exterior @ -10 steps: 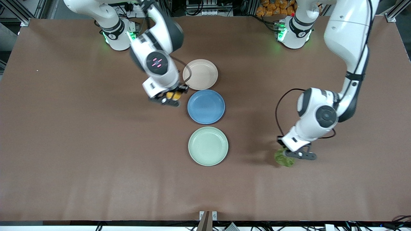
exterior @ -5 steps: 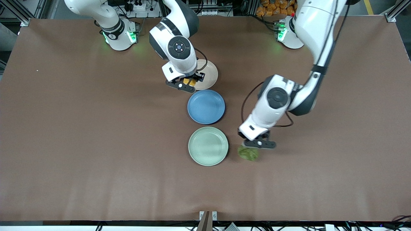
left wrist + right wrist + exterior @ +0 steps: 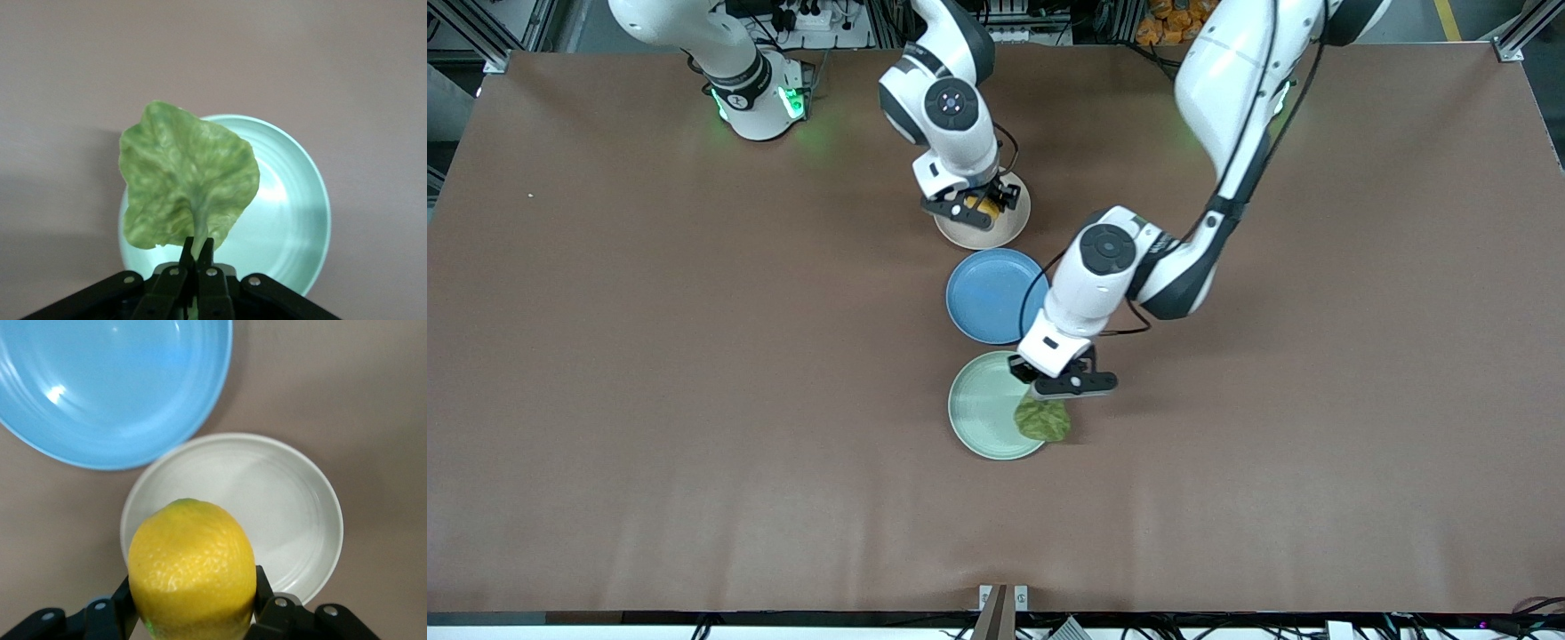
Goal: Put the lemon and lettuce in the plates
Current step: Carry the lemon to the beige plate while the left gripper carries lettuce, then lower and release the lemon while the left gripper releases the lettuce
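My left gripper (image 3: 1063,384) is shut on the stem of the green lettuce leaf (image 3: 1042,420) and holds it over the edge of the mint green plate (image 3: 983,404). In the left wrist view the lettuce (image 3: 187,177) hangs from the gripper (image 3: 198,250) above that plate (image 3: 293,207). My right gripper (image 3: 975,206) is shut on the yellow lemon (image 3: 982,205) over the beige-pink plate (image 3: 996,233). In the right wrist view the lemon (image 3: 191,567) fills the gripper (image 3: 192,600) above the pale plate (image 3: 280,500).
A blue plate (image 3: 985,295) lies between the two pale plates, and also shows in the right wrist view (image 3: 113,387). The brown table (image 3: 649,382) stretches wide toward both ends.
My left gripper has carried the lettuce from the left arm's end of the table to the mint plate's edge. My right gripper has carried the lemon over the beige-pink plate.
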Controlling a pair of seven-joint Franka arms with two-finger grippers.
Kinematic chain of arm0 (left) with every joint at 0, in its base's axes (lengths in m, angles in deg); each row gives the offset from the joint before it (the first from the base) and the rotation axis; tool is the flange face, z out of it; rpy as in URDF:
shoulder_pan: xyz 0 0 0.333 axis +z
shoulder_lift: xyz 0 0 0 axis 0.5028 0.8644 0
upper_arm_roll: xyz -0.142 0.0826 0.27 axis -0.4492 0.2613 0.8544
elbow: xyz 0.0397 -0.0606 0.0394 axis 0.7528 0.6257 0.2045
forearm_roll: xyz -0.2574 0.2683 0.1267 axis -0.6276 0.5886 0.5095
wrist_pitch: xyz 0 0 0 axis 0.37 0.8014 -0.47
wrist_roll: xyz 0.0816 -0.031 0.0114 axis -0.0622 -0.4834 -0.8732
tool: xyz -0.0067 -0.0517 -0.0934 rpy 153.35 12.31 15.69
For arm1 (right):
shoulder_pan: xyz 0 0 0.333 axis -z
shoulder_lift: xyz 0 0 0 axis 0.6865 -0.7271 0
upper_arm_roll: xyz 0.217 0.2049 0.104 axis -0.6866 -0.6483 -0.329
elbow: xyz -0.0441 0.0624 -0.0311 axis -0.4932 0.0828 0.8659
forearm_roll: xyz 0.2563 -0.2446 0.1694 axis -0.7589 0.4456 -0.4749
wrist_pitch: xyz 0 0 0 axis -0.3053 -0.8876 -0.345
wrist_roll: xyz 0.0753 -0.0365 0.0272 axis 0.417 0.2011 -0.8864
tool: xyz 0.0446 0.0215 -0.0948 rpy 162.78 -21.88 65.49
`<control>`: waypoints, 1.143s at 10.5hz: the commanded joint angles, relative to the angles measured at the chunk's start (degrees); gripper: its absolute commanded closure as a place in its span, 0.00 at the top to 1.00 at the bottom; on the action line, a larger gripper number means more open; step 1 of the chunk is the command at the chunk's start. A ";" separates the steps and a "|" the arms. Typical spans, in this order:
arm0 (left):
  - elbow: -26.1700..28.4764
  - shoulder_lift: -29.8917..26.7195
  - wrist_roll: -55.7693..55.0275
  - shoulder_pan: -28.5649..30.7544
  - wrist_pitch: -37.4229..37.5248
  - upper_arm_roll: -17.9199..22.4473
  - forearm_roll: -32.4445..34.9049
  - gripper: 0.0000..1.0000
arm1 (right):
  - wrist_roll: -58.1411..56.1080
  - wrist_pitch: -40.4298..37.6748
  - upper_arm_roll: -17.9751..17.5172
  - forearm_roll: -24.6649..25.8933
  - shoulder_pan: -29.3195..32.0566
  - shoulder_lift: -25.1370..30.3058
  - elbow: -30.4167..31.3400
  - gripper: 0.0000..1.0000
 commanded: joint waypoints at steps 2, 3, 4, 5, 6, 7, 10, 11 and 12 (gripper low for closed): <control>-2.18 4.97 -5.95 -2.69 -6.38 0.78 0.59 0.20 | 2.10 1.37 0.49 -1.15 -2.33 -0.27 2.11 0.00; -2.09 4.97 -7.08 -2.78 -6.29 0.69 0.76 0.42 | 2.10 2.15 0.49 -1.15 -2.33 -1.23 2.29 0.00; -1.83 4.89 -7.27 -3.13 -6.29 0.78 0.94 0.64 | 3.66 2.68 0.49 -1.15 -2.33 -2.37 2.29 0.13; -1.56 4.62 -7.18 -3.04 -6.12 1.04 1.20 1.00 | 6.73 2.69 0.49 -1.06 -2.94 -2.91 2.20 0.53; -1.39 4.36 -7.27 -3.13 -6.12 1.13 1.29 1.00 | 8.06 2.69 0.57 -1.06 -3.38 -2.91 2.20 0.86; -1.39 3.75 -7.18 -2.96 -5.86 1.39 1.29 1.00 | 8.25 2.60 0.57 -1.06 -3.30 -2.91 2.20 1.00; -1.39 -2.39 -5.26 -1.82 2.29 3.67 5.14 1.00 | 8.51 2.60 1.10 -0.63 -3.03 -2.30 1.85 1.00; -1.39 -5.02 -3.68 0.10 5.63 3.68 5.51 1.00 | 8.43 2.77 1.71 -0.19 -2.42 -2.30 1.68 1.00; -1.39 -7.57 -0.62 1.77 9.05 3.50 5.51 1.00 | 7.82 2.69 4.41 1.29 -2.42 -2.12 1.15 1.00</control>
